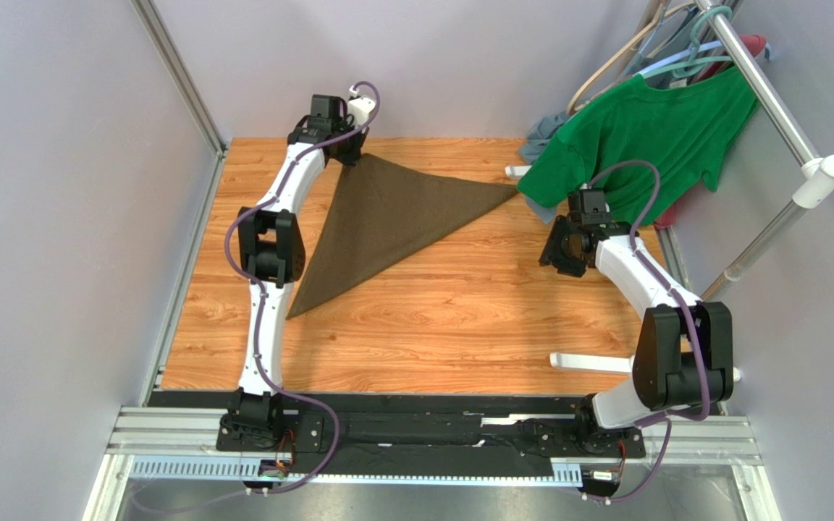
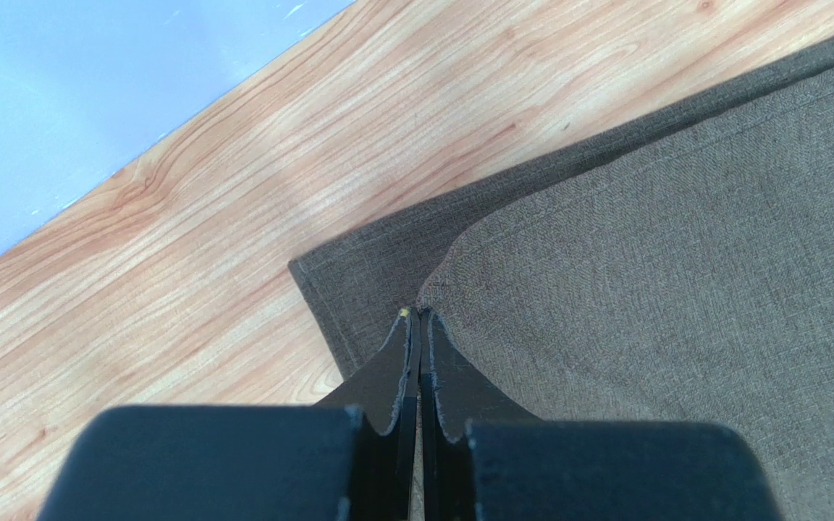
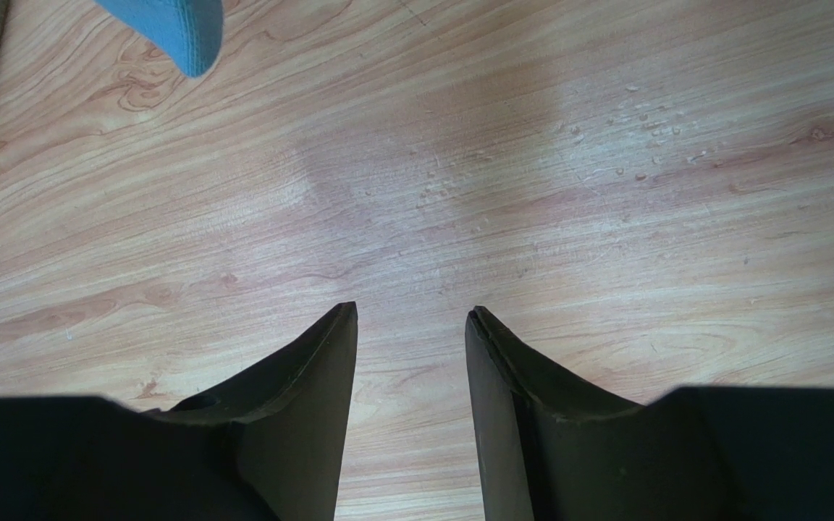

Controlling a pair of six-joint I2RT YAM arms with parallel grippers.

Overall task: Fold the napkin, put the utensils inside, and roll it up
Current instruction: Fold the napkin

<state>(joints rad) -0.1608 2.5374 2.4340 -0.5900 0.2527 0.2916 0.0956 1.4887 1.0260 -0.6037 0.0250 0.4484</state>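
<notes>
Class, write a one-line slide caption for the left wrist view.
Left gripper shut on the folded-over corner of the dark olive-brown fabric napkin on the wooden table.

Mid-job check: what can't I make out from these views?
Silvery metal utensils: in no view.
Left wrist view: shut left fingers cover corner of dark olive-brown fabric napkin; pinch unconfirmed.
Top view: bright green T-shirt hides most of grey-blue garment.
</notes>
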